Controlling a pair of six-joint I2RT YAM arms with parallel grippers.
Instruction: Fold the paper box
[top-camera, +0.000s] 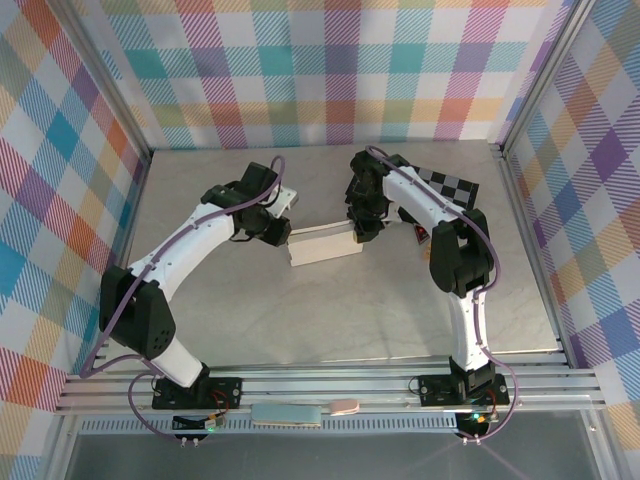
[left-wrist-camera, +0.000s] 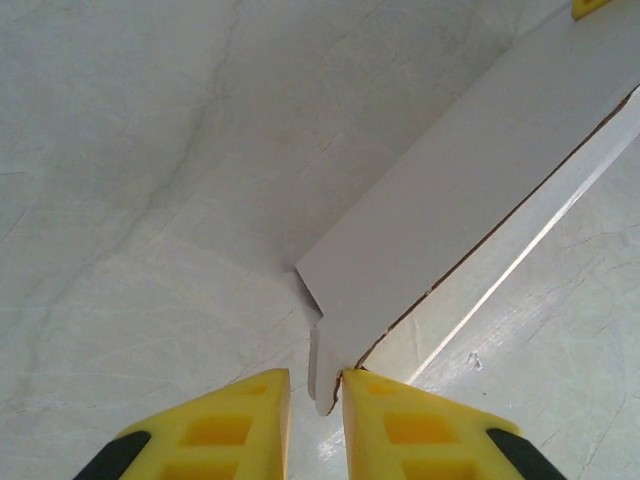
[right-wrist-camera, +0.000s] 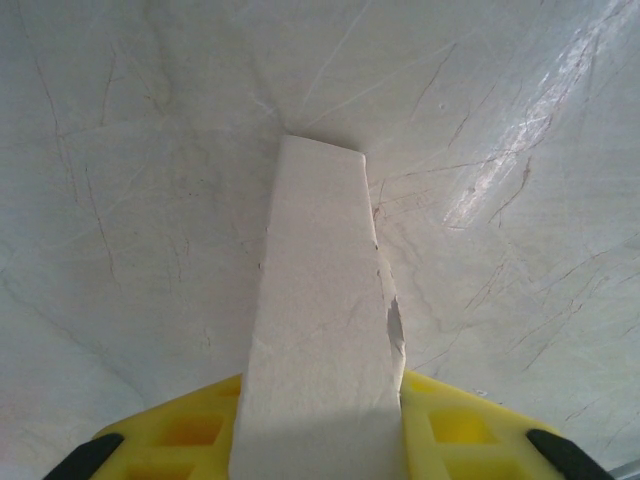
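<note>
Two grippers work opposite ends of one white paper box (top-camera: 325, 247) on a pale, marbled table (top-camera: 350, 320).

Nearest the lens on the left wrist, the left gripper (left-wrist-camera: 316, 378) has its yellow fingers (left-wrist-camera: 215, 430) a narrow slot apart. A small corner tab of the box stands in that slot, against the finger on the right of the picture. The tab is not pinched. Just ahead of the fingertips the box (left-wrist-camera: 450, 210) runs away to the upper right as a long flat panel (a brown-edged seam parts it from a glossier strip alongside). Bare table (left-wrist-camera: 150, 150) lies ahead and to the left of the fingers.

On the right wrist, the right gripper (right-wrist-camera: 322, 378) is clamped on the box (right-wrist-camera: 320, 270). The cardboard fills the space between the two yellow fingers (right-wrist-camera: 170, 435) and reaches straight ahead of them, narrowing to a blunt end over the table (right-wrist-camera: 130, 170).

From overhead, the left gripper (top-camera: 278, 232) and right gripper (top-camera: 362, 232) face each other, the box lying between their fingertips and reaching both.

Beyond the right gripper's fingers, toward the back, a black-and-grey chequered board (top-camera: 452, 183) lies on the table. Plaid walls (top-camera: 320, 70) close the scene behind.
</note>
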